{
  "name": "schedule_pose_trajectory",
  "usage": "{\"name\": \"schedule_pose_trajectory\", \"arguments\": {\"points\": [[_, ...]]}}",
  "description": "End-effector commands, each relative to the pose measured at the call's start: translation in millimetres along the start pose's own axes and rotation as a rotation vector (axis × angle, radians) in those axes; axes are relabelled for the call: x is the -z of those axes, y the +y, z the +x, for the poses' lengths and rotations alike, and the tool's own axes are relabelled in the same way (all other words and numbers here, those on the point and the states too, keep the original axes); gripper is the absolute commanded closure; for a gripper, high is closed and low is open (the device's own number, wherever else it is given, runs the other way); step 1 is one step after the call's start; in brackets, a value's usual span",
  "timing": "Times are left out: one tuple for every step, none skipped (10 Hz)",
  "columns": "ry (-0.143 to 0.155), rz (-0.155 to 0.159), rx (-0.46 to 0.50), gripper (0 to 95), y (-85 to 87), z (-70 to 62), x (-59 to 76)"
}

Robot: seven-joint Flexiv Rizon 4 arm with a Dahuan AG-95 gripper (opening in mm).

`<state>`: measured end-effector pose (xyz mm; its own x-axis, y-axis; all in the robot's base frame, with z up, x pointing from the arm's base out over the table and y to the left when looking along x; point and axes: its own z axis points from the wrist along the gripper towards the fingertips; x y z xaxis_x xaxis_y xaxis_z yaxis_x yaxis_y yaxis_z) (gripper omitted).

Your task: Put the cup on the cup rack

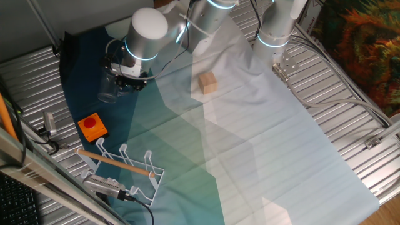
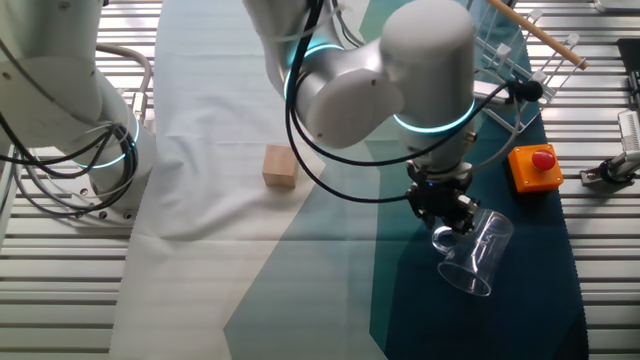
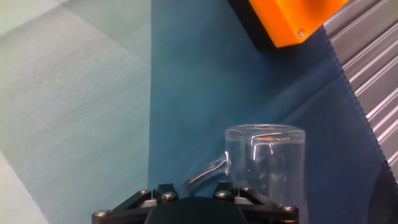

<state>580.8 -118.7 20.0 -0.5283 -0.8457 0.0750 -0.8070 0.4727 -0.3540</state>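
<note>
The table (image 1: 350, 106) has a ribbed metal top, covered across the middle by a cloth (image 1: 262, 144) that runs from white through pale teal to dark blue. The silver robot arm (image 2: 390, 70), ringed with glowing cyan bands, bends down over the dark blue end of the cloth.

The cup rack (image 1: 125, 172), white wire with upright looped prongs and a light wooden rod across it, stands at the edge of the cloth, well apart from the arm; in the other fixed view it shows at the top right (image 2: 520, 45). Beside it on the blue cloth sits an orange box with a red button (image 2: 535, 167), seen also near the rack in one fixed view (image 1: 92, 127) and at the top of the hand view (image 3: 292, 18). A tan wooden cube (image 1: 208, 82) rests on the white part of the cloth, away from everything else.

The cup (image 2: 474, 252), a clear plastic mug with a small handle, hangs tilted just under the black pincer (image 2: 445, 212), close above the blue cloth and near the orange box. In the hand view the cup (image 3: 266, 165) stands right in front of the pincer, its handle pointing toward the fingers. The pincer appears clenched on that handle, though the fingertips themselves are hidden.
</note>
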Motion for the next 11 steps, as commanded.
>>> {"name": "schedule_pose_trajectory", "arguments": {"points": [[-0.002, 0.005, 0.007, 57.0, 0.5, 0.5, 1.5], [-0.003, 0.005, 0.007, 76.0, 0.5, 0.6, 1.2], [-0.007, 0.008, 0.01, 76.0, 0.6, 0.5, 0.3], [-0.012, 0.01, 0.016, 76.0, 0.5, 0.2, -1.0], [-0.017, 0.014, 0.023, 76.0, 0.2, -0.1, -2.0], [-0.018, 0.016, 0.027, 76.0, -0.3, -0.1, -2.0], [-0.021, 0.021, 0.041, 76.0, -1.1, -0.3, -1.9], [-0.024, 0.028, 0.052, 76.0, -2.0, -0.8, -1.6], [-0.026, 0.03, 0.056, 76.0, -2.5, -1.3, -1.4], [-0.028, 0.032, 0.06, 76.0, -2.9, -1.7, -1.6], [-0.032, 0.031, 0.059, 76.0, -3.0, -1.8, -2.1]]}}
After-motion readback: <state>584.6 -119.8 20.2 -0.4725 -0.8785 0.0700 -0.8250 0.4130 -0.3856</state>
